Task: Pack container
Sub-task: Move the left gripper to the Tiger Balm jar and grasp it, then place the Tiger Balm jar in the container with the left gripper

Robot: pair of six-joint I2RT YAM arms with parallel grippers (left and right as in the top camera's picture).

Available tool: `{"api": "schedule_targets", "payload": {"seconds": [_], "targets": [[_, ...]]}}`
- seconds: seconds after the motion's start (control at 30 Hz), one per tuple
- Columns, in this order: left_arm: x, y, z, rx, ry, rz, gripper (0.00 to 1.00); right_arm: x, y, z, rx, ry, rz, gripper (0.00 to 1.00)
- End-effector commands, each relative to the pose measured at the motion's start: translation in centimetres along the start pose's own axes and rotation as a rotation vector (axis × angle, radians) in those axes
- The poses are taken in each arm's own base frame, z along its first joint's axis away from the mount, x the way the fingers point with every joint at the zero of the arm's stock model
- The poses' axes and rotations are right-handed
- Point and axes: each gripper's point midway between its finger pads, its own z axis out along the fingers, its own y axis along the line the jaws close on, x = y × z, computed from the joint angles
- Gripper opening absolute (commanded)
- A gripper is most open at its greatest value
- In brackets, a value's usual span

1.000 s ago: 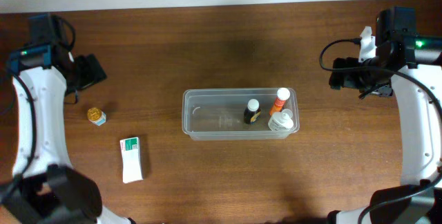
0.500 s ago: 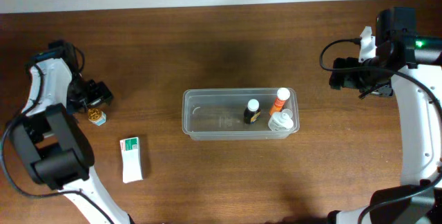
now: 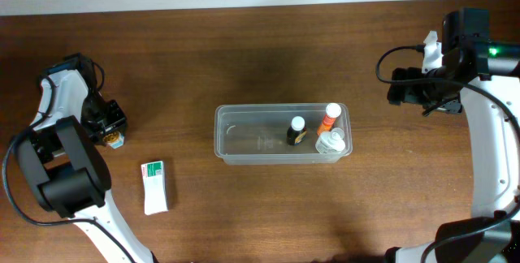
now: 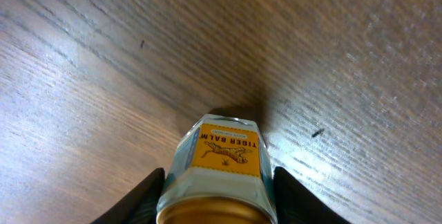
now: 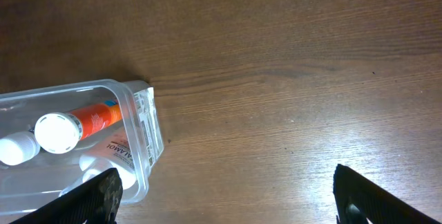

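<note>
The clear container sits at the table's middle, and its corner shows in the right wrist view. At its right end it holds a dark bottle, an orange tube and a white bottle. At the far left, a small balm jar with a gold lid and orange label stands on the wood. My left gripper is shut on it, one finger on each side. My right gripper hangs open over bare wood, right of the container.
A green-and-white box lies flat on the table below the jar, left of the container. The left arm's base stands close beside that box. The table's far edge meets a pale wall at the top.
My left arm swung down from the back left onto the jar and its jaws closed on it. The right arm has not moved.
</note>
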Motion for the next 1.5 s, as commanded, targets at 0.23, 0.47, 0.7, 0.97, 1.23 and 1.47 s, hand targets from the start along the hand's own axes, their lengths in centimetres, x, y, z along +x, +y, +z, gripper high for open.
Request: {"api": "schedule_targets", "payload": {"seconds": [0.23,0.47,0.7,0.97,1.23,1.47], "targets": [[0.7,-0.1,-1.3,0.0,0.004,0.009,0.33,0.1,0.0,0.1,-0.004,0.006,0.007,0.9],[2.0,-4.1,-9.5,0.101,-0.176,0.103,0.32,0.1,0.0,0.1,-0.004,0.005,0.007,0.9],[8.7,-13.0,-18.6,0.286,-0.39,0.367,0.32,0.1,0.0,0.1,-0.004,0.005,0.007,0.9],[18.6,-23.0,-19.1,0.335,-0.423,0.73,0.32,0.1,0.0,0.1,-0.004,0.004,0.007,0.9],[23.2,-28.6,-13.7,0.249,-0.366,0.887,0.32,0.1,0.0,0.1,-0.004,0.005,0.007,0.9],[25.1,-32.0,-7.5,0.208,-0.27,0.959,0.33,0.1,0.0,0.1,-0.004,0.005,0.007,0.9]]}}
